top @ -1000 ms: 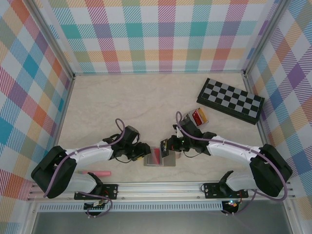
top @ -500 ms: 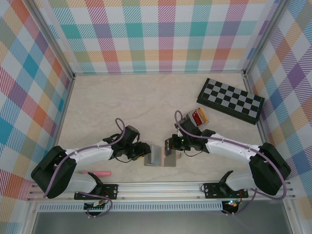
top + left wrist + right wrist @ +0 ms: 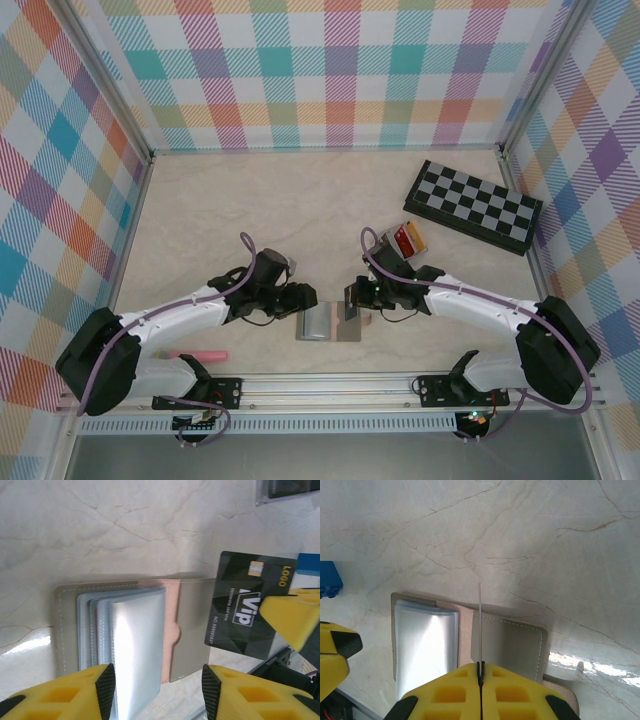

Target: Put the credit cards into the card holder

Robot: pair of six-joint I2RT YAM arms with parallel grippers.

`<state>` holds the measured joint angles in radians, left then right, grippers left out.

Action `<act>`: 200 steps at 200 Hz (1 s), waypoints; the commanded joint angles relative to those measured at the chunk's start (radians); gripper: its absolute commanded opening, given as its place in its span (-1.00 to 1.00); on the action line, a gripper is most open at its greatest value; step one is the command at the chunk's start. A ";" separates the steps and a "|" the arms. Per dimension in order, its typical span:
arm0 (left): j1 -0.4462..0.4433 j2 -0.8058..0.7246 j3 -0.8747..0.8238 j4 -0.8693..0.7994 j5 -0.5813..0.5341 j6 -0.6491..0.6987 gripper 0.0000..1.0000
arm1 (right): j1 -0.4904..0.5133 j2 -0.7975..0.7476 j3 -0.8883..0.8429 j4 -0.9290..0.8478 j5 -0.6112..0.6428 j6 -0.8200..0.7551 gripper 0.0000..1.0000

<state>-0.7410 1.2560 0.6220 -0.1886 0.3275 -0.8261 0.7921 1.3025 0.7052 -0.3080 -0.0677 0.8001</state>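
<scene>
The grey card holder (image 3: 328, 324) lies open near the table's front edge, its clear sleeves (image 3: 122, 640) stacked on one half. My left gripper (image 3: 157, 690) hovers open over it, with nothing between the fingers. My right gripper (image 3: 480, 672) is shut on a black credit card (image 3: 246, 604) printed "VIP". That card stands on edge (image 3: 480, 620) over the right half of the holder (image 3: 512, 645). In the top view my right gripper (image 3: 352, 299) sits at the holder's far right corner and my left gripper (image 3: 302, 297) at its far left. More credit cards (image 3: 407, 240), red and tan, rest in a small tray.
A black-and-grey chequered board (image 3: 473, 205) lies at the back right. A small blue block (image 3: 329, 579) sits just beyond the holder. A pink object (image 3: 200, 354) lies by the left arm's base. Checked walls enclose the table on three sides.
A red card showed in the open holder a second ago; clear sleeves now cover it. My left gripper has pulled back from the holder's edge and opened wider. The right gripper barely moved.
</scene>
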 commanded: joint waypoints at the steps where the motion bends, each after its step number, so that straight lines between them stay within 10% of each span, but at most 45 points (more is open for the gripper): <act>1: -0.018 -0.009 0.022 -0.037 0.009 0.022 0.04 | 0.006 -0.020 -0.011 0.001 0.015 0.003 -0.87; 200: -0.100 0.180 0.086 0.029 0.009 -0.002 -0.01 | 0.006 -0.029 -0.035 -0.040 0.068 0.023 -0.86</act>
<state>-0.8310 1.4208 0.6853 -0.2008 0.3206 -0.8215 0.7921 1.2999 0.6823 -0.3233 -0.0166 0.8051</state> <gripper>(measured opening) 0.488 0.070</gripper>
